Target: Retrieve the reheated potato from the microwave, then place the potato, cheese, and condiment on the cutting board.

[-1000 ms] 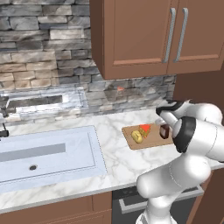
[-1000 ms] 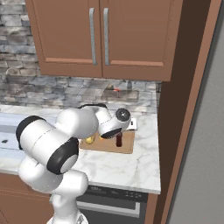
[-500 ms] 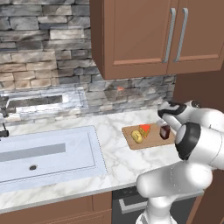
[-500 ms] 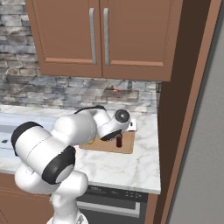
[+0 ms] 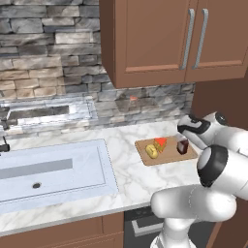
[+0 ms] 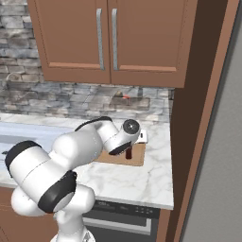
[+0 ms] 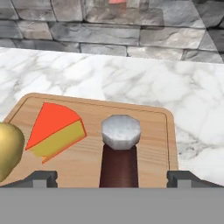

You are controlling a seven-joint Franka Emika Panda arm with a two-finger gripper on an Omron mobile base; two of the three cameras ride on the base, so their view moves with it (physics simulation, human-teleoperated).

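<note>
On the marble surface (image 5: 131, 174), right of centre in the left base view, lies the cutting board (image 5: 167, 155), and all three foods sit on it. The potato (image 5: 152, 151) is at the board's left end, the cheese (image 5: 160, 144) is just beside it toward the stone backsplash (image 5: 53, 92), and the condiment bottle (image 5: 182, 146) stands upright at the board's right end, apart from the other two.

In the hand view the board (image 7: 155, 131) spans the middle of the frame. The bottle (image 7: 120, 153), dark brown-red with a pale grey octagonal cap, rises at lower centre. The cheese wedge (image 7: 54, 129) lies to its left with the red rind uppermost, and the potato (image 7: 8, 148) is cut by the left edge.

The tool (image 7: 113, 178) stands wide: its two dark fingertips (image 7: 41, 178) show at the bottom left and bottom right of the hand view, well clear of the bottle's sides, gripping nothing. In the left base view the tool (image 5: 190, 131) hangs just above the bottle.

In the right base view the arm covers most of the board (image 6: 134, 159), and a sliver of the bottle (image 6: 128, 153) shows beneath the wrist.

A steel sink (image 5: 48, 169) fills the lower left of the left base view, and wooden wall cabinets (image 5: 164, 38) hang at upper right.
</note>
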